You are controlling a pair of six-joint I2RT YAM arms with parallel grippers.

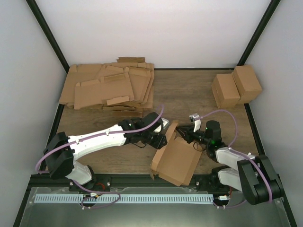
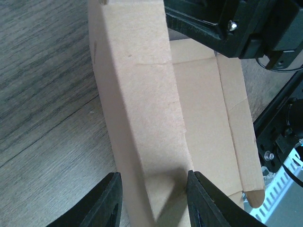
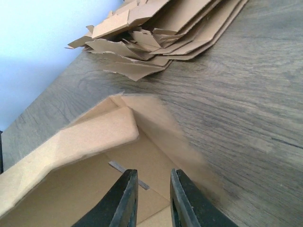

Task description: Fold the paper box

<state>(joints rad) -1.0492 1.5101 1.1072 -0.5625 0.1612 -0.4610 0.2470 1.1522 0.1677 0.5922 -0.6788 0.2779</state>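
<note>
The paper box point(image 1: 177, 160), a shallow brown cardboard tray with raised flaps, lies near the table's front edge between my two arms. My left gripper point(image 1: 161, 136) is at the middle of the box's left side wall. In the left wrist view the gripper point(image 2: 154, 174) is shut on the box's folded side wall point(image 2: 142, 94), which fills the gap between the fingers. My right gripper point(image 1: 183, 135) hovers over the far end of the box. Its jaws point(image 3: 152, 172) stand narrowly open above the box's floor point(image 3: 94, 189), with nothing between them. A bent flap point(image 3: 75, 137) leans inward to their left.
A pile of flat die-cut cardboard sheets point(image 1: 111, 90) lies at the back left, also seen in the right wrist view point(image 3: 165, 28). Two blocky brown cartons point(image 1: 236, 86) stand at the back right. The right arm's black wrist point(image 2: 236, 23) hangs close above the box.
</note>
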